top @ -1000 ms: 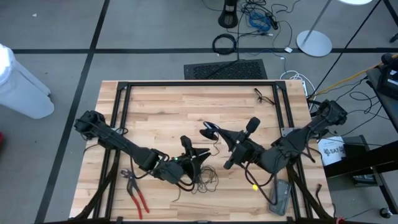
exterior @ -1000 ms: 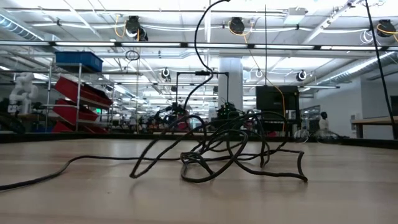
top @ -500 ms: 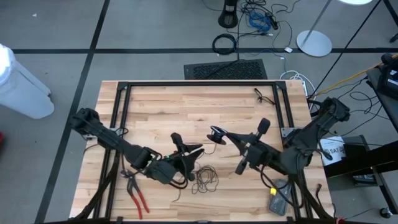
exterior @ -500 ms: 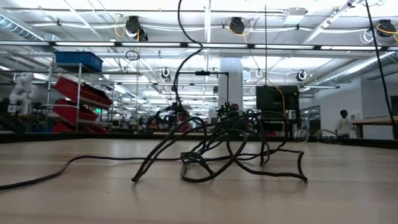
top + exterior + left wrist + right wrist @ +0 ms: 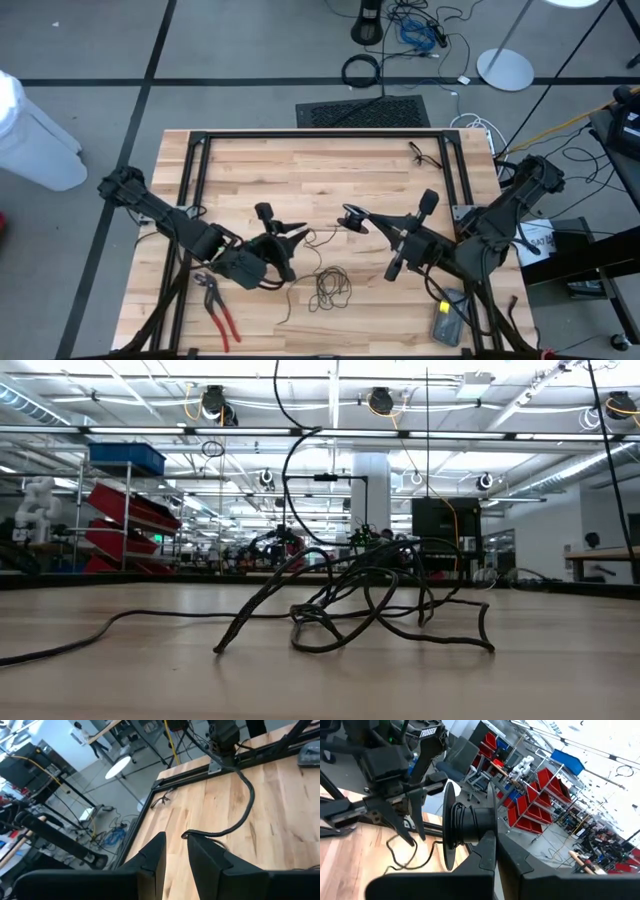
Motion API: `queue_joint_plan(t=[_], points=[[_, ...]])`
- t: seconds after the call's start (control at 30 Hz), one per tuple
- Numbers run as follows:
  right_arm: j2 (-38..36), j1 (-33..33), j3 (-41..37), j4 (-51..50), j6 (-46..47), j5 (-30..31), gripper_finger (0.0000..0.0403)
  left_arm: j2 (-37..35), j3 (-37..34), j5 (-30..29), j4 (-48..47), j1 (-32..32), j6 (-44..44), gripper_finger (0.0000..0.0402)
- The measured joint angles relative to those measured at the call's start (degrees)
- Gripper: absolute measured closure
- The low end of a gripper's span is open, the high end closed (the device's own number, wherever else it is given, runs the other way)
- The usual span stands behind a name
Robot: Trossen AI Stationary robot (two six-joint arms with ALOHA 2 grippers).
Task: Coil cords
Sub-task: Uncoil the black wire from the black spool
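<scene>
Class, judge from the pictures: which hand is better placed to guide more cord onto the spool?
Probably the left hand: it is part open with the cord at a fingertip, while the right hand is shut on the spool.

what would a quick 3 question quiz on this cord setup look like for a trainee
1. True or false: the right hand is shut on the spool.
2. Which tool lies near the table's front left corner? A) red-handled pliers B) hammer C) scissors
3. Fill in: the loose heap of cord lies on the ___.

Key: 1 true; 2 A; 3 table
</scene>
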Motion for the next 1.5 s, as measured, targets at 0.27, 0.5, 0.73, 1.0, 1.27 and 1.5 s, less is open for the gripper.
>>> queue_joint_plan(t=[0.27, 0.5, 0.73, 1.0, 1.27, 1.5], points=[[-1.0, 0.0, 0.0, -3.5, 3.9, 0.0, 0.0403, -1.6, 0.0, 0.0, -1.7, -1.5, -1.2, 0.0315], [-1.0, 0.0, 0.0, -3.7, 3.9, -6.8, 0.0403, -3.2, 0.0, -3.7, -8.5, -1.6, -5.8, 0.0315], [-1.0, 0.0, 0.0, -5.6, 2.0, -15.2, 0.0403, -3.6, 0.0, -4.9, -10.0, -3.2, -7.0, 0.0315], [-0.2, 0.0, 0.0, -9.9, -5.2, -14.7, 0.0403, -3.6, 0.0, -5.0, -9.8, -5.3, -5.7, 0.0315], [3.8, 0.0, 0.0, -10.3, -19.1, -11.5, 0.0403, -3.6, 0.0, -5.0, -9.9, -5.6, -4.4, 0.0315], [6.7, 0.0, 0.0, -9.0, -30.2, -4.6, 0.0403, -3.6, 0.0, -10.7, -12.1, -6.6, -4.0, 0.0315]])
